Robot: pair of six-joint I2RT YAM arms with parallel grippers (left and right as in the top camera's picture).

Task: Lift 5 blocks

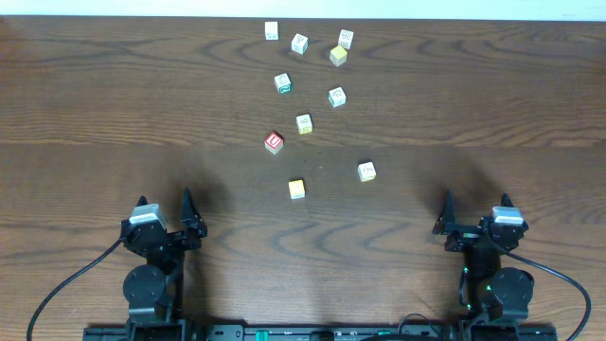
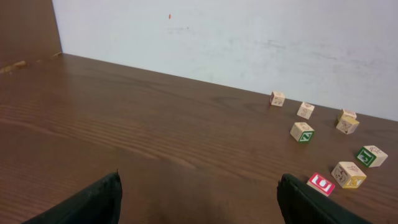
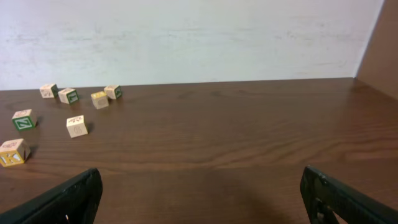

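Alphabet blocks (image 1: 304,123) lie scattered and unstacked on the counter (image 1: 95,95), most apparently free for grasping. Left gripper (image 2: 200,186) and right gripper (image 3: 200,180) stand wide, empty.

Ten small pale wooden blocks (image 1: 336,97) lie scattered on the counter (image 1: 104,104), each flat on one face, from the middle to the far edge. Nearest sits a yellow-topped block (image 1: 296,188), and a pale block with yellow print (image 1: 366,170) lies to its right. Farther and to the left is a red-faced block (image 1: 275,142), turned askew, with a cream block (image 1: 304,123) just beyond it. Two green-printed blocks (image 1: 282,83) lie farther still, and four cluster by the far edge, among them a yellow-faced block (image 1: 338,55)
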